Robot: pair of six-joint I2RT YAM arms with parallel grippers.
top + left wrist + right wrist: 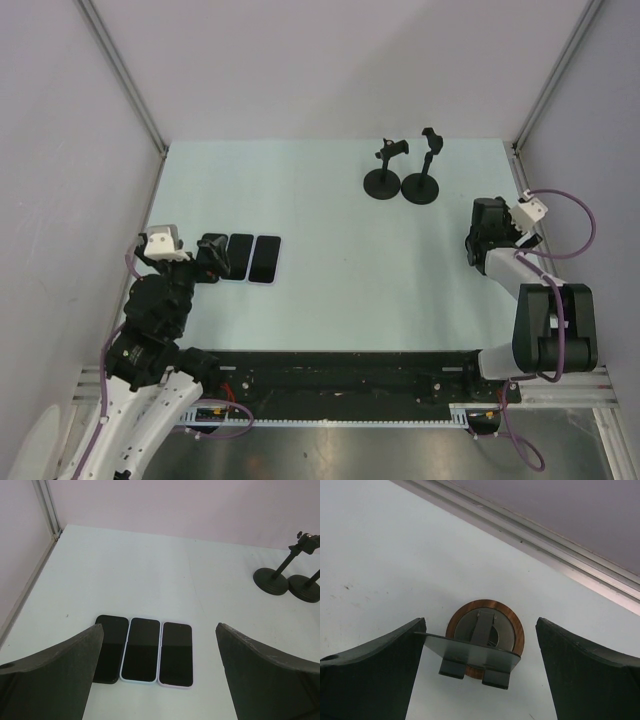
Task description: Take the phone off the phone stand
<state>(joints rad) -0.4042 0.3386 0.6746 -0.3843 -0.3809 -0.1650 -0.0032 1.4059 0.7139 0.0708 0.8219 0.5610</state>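
Pale, matt bench (330, 240), boxed by plain lilac-grey walls. Your items are as follows.

Left gripper (160, 628): jaws spread wide, holding nothing. The fingers (55, 675) are dark, curved and coarse-grained. Between them, flat on the bench, three phones lie side by side with edges touching and glossy black screens: black-cased phone (111, 647), white-cased phone (141, 649), lilac-cased phone (177, 652). Your overhead view shows only two of them clear, as the gripper covers the third.

Right gripper (480, 622): jaws equally spread and empty, poised above a round stand (485, 603). It has a wood-brown rim and grey centre, and carries a tilted dark plate (470, 650) with two small feet. Whether that plate is a phone you cannot tell. Overhead, the gripper hides this stand altogether.

Far end: two black stands (381, 183) with disc bases, slim stems and clamp heads, bases touching. You see them overhead and from the left wrist only.
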